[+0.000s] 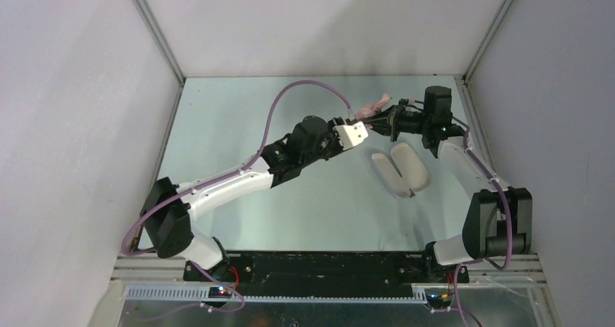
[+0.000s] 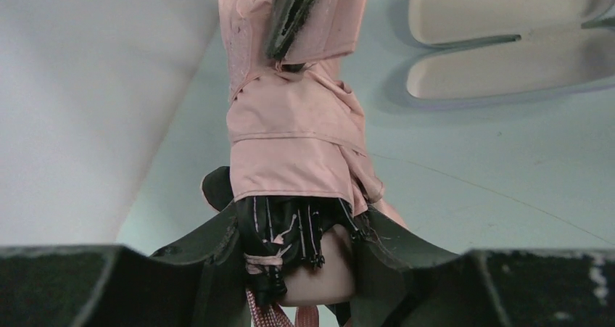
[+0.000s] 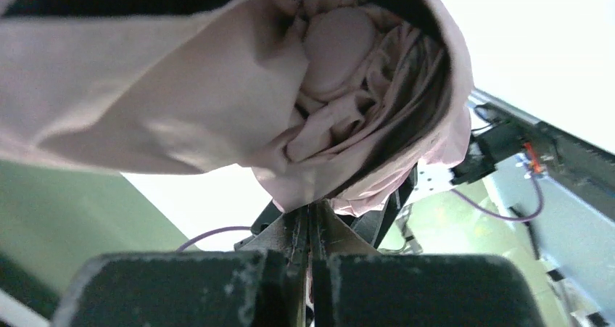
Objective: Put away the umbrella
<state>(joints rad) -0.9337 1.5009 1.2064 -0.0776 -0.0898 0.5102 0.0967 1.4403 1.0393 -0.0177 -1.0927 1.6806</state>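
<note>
Top external view, working outward from the arm bases: both arms reach over the table (image 1: 239,124) toward its far side. Between the bases and the grippers lies the pale lilac case (image 1: 403,169), opened into two halves side by side. As far as the left wrist view shows, the halves have nothing in them.

Just beyond the case, the umbrella (image 1: 377,109) hangs between the two grippers, apparently clear of the tabletop. The left gripper (image 2: 297,258) is clamped around the handle end, where the black underside and rib tips bunch. The right gripper (image 3: 312,243) has its fingers pressed together on a fold of pink canopy partway along. The canopy is collapsed but loose and rumpled, not wrapped tight.

With the umbrella folded down and the case open, I judge the task to be about midway. What remains is to carry the bundle to one half, lay it in with no fabric over the rim, let go, and shut the case.
</note>
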